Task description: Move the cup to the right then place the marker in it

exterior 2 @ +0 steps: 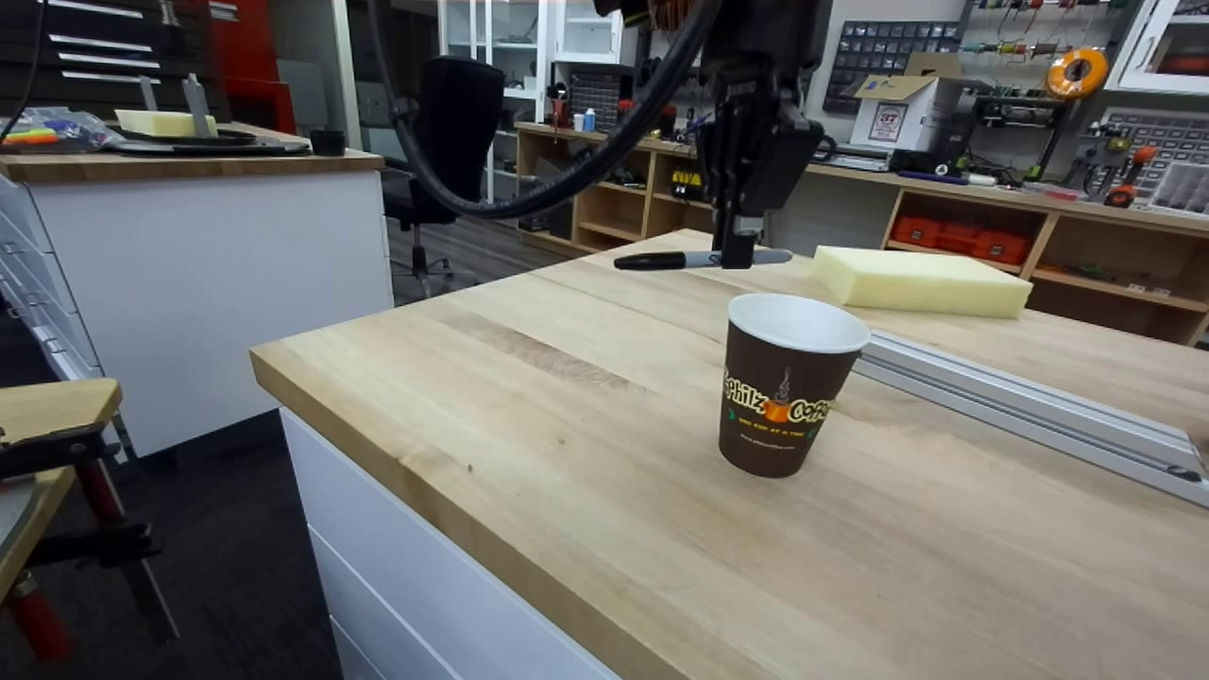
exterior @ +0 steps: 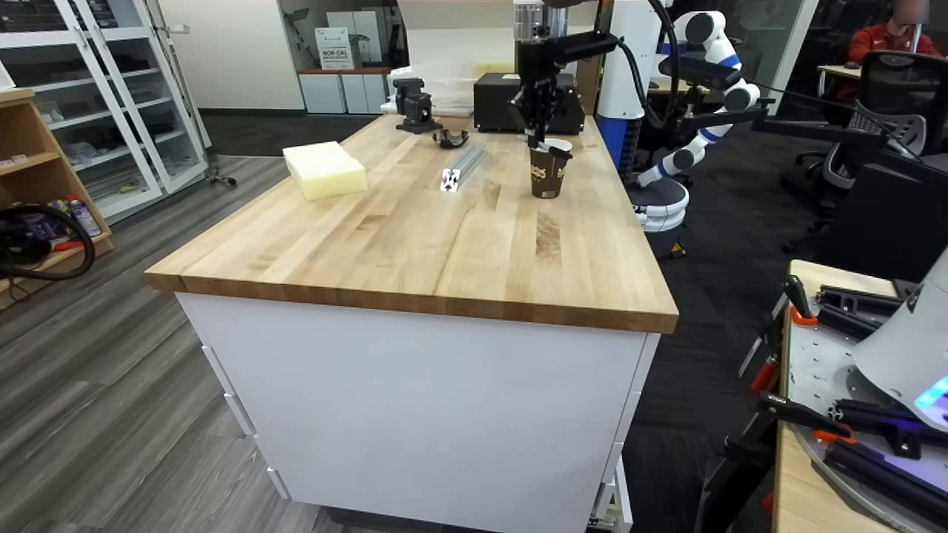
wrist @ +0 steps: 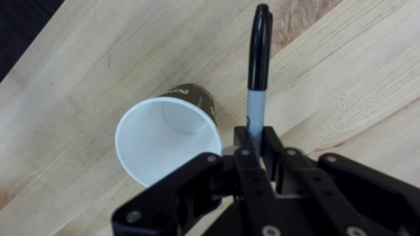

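Observation:
The cup [exterior 2: 779, 406] is dark brown with a white rim and stands upright on the wooden table. It also shows in an exterior view [exterior: 547, 178] and, open mouth up, in the wrist view [wrist: 164, 141]. My gripper [exterior 2: 737, 253] is shut on the marker [exterior 2: 656, 262], which has a grey body and a black cap. The marker lies nearly level, above the height of the cup's rim. In the wrist view the gripper [wrist: 254, 139] and marker [wrist: 258, 62] are right of the cup's mouth, not over it. The fingers hide part of the marker's body.
A silver aluminium profile [exterior 2: 1030, 406] lies beside the cup. A pale yellow foam block [exterior 2: 921, 280] lies farther off. A black box [exterior: 492, 104], a black clamp-like device [exterior: 417, 106] and a small dark part [exterior: 450, 138] stand farther along the table [exterior: 415, 244].

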